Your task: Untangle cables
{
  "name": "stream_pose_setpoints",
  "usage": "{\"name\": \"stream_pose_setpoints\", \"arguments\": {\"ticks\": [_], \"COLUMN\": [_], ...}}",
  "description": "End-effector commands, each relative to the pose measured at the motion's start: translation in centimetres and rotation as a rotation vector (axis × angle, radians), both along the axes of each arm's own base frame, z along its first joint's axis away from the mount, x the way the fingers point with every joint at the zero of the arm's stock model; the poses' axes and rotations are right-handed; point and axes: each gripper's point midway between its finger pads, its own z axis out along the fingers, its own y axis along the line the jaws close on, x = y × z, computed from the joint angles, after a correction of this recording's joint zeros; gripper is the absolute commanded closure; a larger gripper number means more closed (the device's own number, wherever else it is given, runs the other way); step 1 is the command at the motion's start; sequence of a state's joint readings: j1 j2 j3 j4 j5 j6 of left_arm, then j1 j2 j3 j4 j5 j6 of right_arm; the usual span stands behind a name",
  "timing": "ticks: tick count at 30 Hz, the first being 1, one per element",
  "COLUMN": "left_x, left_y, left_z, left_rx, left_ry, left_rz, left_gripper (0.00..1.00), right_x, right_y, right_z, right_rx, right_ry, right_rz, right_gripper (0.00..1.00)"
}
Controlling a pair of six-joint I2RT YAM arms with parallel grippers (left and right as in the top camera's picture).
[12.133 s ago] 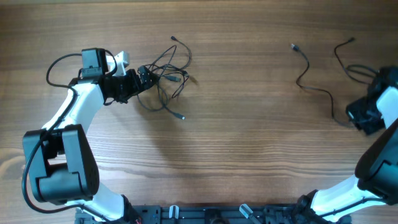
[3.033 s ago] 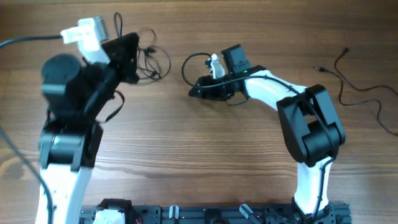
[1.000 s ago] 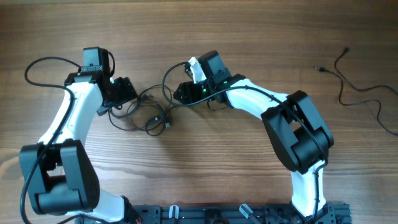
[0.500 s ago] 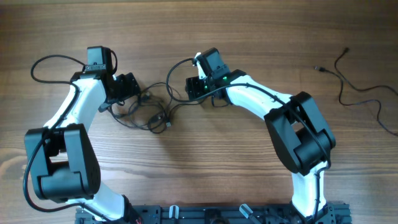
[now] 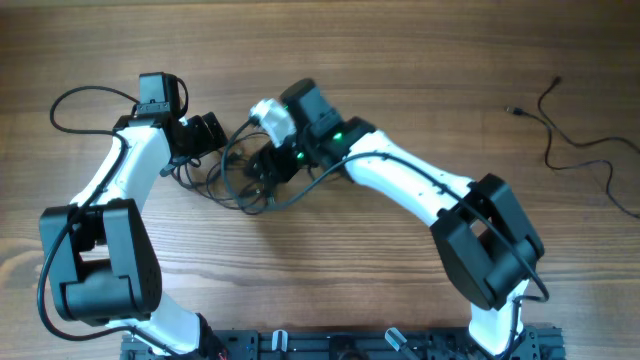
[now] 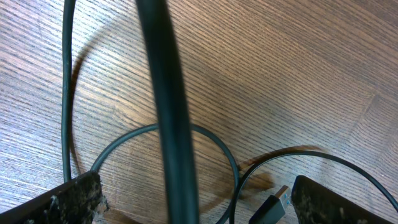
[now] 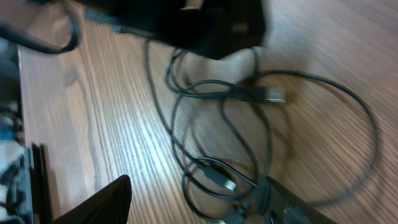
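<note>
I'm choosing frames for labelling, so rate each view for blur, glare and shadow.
Overhead view: sharp, evenly lit, the cables crisp on the table. Left wrist view: wood grain sharp, cable shadows soft. Right wrist view: smeared by blur, with a pale glare patch on the wood left of the loops.

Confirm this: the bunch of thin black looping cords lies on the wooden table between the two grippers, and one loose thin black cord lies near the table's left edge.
One error: the loose thin black cord lies near the right edge of the wooden table, as the overhead view shows. The bunch of thin black looping cords does lie between the left gripper and right gripper.
</note>
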State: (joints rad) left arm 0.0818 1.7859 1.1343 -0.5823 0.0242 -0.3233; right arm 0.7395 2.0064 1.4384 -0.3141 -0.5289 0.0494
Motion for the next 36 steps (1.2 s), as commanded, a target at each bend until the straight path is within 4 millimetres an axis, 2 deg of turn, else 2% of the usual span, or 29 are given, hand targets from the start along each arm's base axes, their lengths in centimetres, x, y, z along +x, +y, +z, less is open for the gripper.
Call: {"name": "stream_pose_setpoints", "arguments": {"ticks": [1,5,9,13,19,26,29,32,33,34,35,36], "left_x": [0.1,0.1,0.1,0.1,0.1,0.1,0.1,0.2,0.3,0.4,0.5,0.5], "left_y": [0.1,0.1,0.1,0.0,0.0,0.0,0.0,-0.6,-1.6,-2.5,-3.1,-3.6], "left_z": [0.0,0.0,0.0,0.0,0.0,0.0,0.0,0.0,0.1,0.3,0.4,0.5], "left_rx": [-0.007,-0.011,-0.02,-0.02,-0.02,-0.02,-0.02,-0.054,-0.093,-0.13,-0.165,-0.188], "left_ry": [-0.003,-0.003,-0.003,-0.003,-0.003,-0.003,-0.003,-0.006,-0.016,-0.027,-0.033,-0.036], "left_rz": [0.003,0.01,0.027,0.027,0.027,0.027,0.027,0.004,-0.058,-0.105,-0.118,-0.127], "left_gripper": [0.0,0.0,0.0,0.0,0.0,0.0,0.0,0.0,0.08,0.29,0.89,0.94], "right_x": [0.3,0.8,1.4,1.4,1.6,1.6,1.6,1.9,2.4,3.0,3.9,4.5], "right_y": [0.5,1.3,2.0,2.0,2.2,2.2,2.1,2.4,2.3,1.9,1.2,0.5], "right_z": [-0.9,-1.8,-3.9,-6.3,-6.7,-7.3,-7.8,-7.4,-7.2,-7.3,-7.4,-7.5], "right_rx": [-0.076,-0.093,-0.088,-0.11,-0.105,-0.111,-0.118,-0.101,-0.097,-0.107,-0.117,-0.116], "right_ry": [-0.143,-0.192,-0.197,-0.177,-0.182,-0.177,-0.171,-0.187,-0.19,-0.181,-0.16,-0.131], "right_rz": [0.016,0.004,0.005,0.009,0.008,0.008,0.009,0.005,-0.015,-0.059,-0.12,-0.16], "right_gripper": [0.33,0.33,0.35,0.45,0.64,0.68,0.67,0.64,0.64,0.64,0.66,0.66]}}
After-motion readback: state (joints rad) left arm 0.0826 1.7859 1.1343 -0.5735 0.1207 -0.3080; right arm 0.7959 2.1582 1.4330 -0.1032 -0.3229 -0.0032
